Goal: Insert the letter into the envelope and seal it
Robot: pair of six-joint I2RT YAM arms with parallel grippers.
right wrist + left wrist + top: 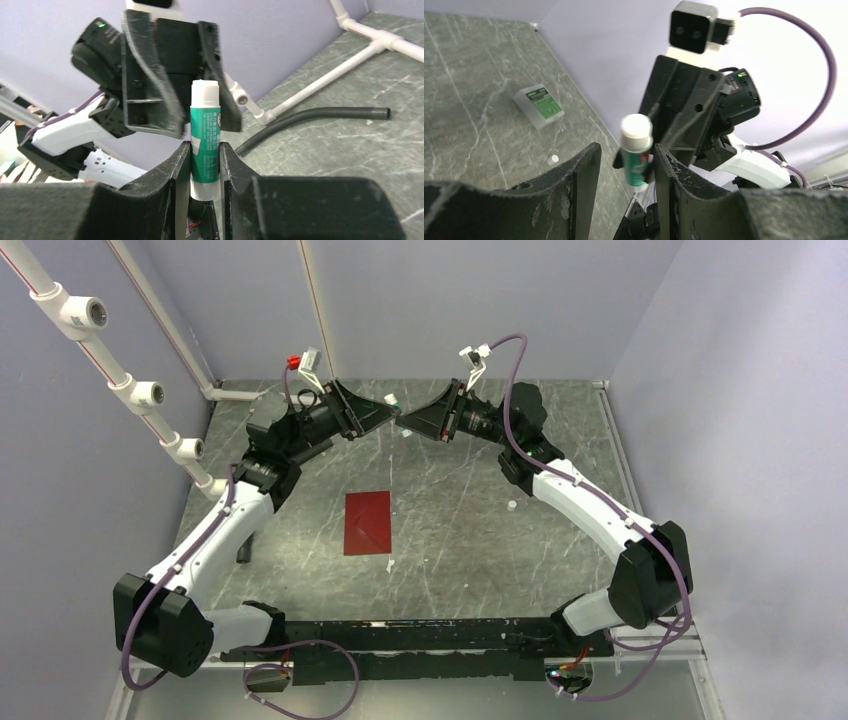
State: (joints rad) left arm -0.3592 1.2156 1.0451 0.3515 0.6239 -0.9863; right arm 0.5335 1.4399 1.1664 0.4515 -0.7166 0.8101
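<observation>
A white pipe (130,388) with socket fittings slants down the left wall, and in the right wrist view a black hose (320,114) lies on the grey marbled bench (450,530) beside it. The left arm reaches up and inward from its base to the far middle of the bench. The left fingers (579,175) stand well apart, one on either side of a glue stick (636,152). A clear gap shows on one side of the stick, while the other finger sits close against it; whether it touches cannot be told. Nearer the bases, slightly left of centre, the envelope (367,522) lies flat on the bench as a plain dark red rectangle, well apart from both sets of fingers; whether the letter is inside it cannot be told. In the left wrist view a small white-and-green box (538,105) rests on the bench by the back wall. The right arm reaches in to meet the left, tip to tip. The right fingers (176,172) are closed tight on the green body of the glue stick, which slants between them with its white cap on, rising between the left fingers.
</observation>
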